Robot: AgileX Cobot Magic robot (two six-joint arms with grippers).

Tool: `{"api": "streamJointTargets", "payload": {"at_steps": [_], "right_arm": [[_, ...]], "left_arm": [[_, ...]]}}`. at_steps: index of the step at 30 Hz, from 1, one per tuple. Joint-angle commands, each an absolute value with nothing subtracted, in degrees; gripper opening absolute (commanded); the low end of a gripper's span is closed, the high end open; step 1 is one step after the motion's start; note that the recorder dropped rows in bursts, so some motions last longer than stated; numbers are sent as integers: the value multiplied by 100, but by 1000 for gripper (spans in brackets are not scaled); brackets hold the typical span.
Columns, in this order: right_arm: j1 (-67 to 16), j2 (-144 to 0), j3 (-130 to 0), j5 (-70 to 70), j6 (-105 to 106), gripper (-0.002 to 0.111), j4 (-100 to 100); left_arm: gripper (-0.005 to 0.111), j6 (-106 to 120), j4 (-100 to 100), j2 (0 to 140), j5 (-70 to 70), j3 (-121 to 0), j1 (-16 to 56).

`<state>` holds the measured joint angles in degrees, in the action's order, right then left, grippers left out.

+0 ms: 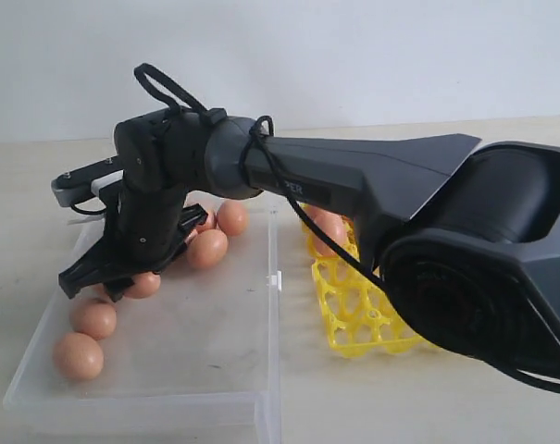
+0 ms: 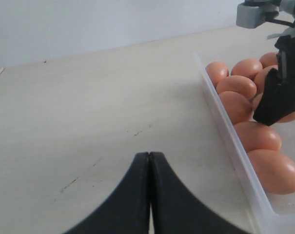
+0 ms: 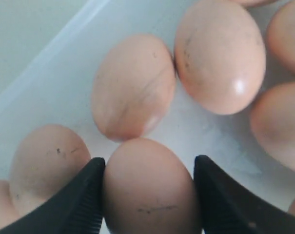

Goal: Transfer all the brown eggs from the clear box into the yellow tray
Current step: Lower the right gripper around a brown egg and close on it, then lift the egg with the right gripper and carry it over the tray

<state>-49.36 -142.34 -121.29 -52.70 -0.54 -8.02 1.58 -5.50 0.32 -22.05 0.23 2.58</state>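
Note:
My right gripper (image 3: 149,163) reaches across low into the clear box (image 1: 215,342) and is shut on a brown egg (image 3: 149,195), one pad against each side. That egg (image 1: 145,285) still sits low among the others. Several more brown eggs (image 3: 218,53) lie close around it, with two apart near the box's front left (image 1: 78,355). The yellow tray (image 1: 354,314) stands right of the box, with an egg (image 1: 328,227) at its back, mostly hidden by the arm. My left gripper (image 2: 150,155) is shut and empty above bare table outside the box wall (image 2: 225,126).
The right arm (image 1: 372,185) spans the tray and the box's right side. In the left wrist view, the right gripper's finger (image 2: 281,92) hangs over the row of eggs (image 2: 240,85) along the box wall. Pale table (image 2: 88,97) surrounds both containers.

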Motion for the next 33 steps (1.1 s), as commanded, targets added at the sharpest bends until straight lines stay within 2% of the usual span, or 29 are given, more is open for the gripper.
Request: {"api": "streamJointTargets", "payload": {"at_steps": [1,3,8,14,17,20,26,33], "right_arm": [[-5070,-13831,-12038,-5159,108,0,-690],[-5166,-13588,-11776,-4947,279,0,-755],[-5334,-12639,-10105,-3216,587,0,-1106],[-5322,-11249,-7637,-610,1837,0,-2179],[-5203,-10287,-5956,1211,2961,0,-3469],[-4975,-9685,-5010,2157,3199,0,-3885],[-4012,-8952,-3983,2407,2722,0,-3837],[-3067,-9083,-3754,2442,1451,0,-2427]], "left_arm": [[0,128,-544,0,-2169,0,286],[0,128,-544,0,-2169,0,286],[0,128,-544,0,-2169,0,286],[0,128,-544,0,-2169,0,286],[0,128,-544,0,-2169,0,286],[0,128,-544,0,-2169,0,286],[0,128,-544,0,-2169,0,286],[0,128,-544,0,-2169,0,286]]}}
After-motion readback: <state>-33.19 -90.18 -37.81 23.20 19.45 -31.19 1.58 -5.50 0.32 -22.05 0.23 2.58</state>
